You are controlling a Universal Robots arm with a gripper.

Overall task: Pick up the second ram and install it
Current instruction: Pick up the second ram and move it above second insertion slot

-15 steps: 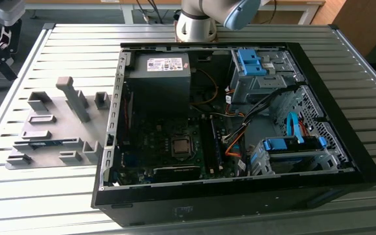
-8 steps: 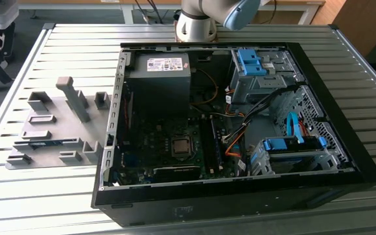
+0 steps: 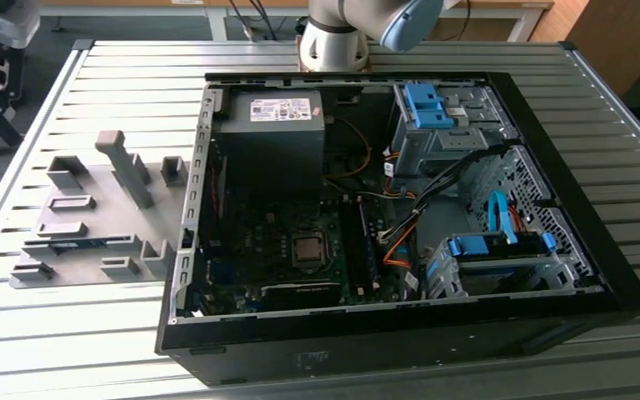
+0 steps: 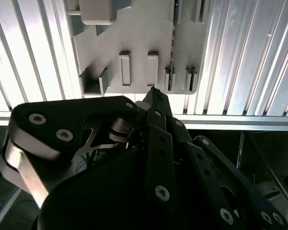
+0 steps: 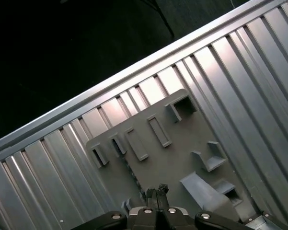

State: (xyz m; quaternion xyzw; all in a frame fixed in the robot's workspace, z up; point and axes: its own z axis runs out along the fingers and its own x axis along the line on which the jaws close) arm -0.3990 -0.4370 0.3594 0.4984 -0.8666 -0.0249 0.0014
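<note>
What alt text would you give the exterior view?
An open desktop computer case lies on a ribbed metal table, motherboard exposed. On the exterior view's left, a gray holder tray carries the second ram; the robot arm's base stands beyond the case.

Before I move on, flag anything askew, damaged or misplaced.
Nothing stands out. The second ram sits straight in the gray holder tray, the open computer case holds its cables inside, and the claw hovers over the tray.
</note>
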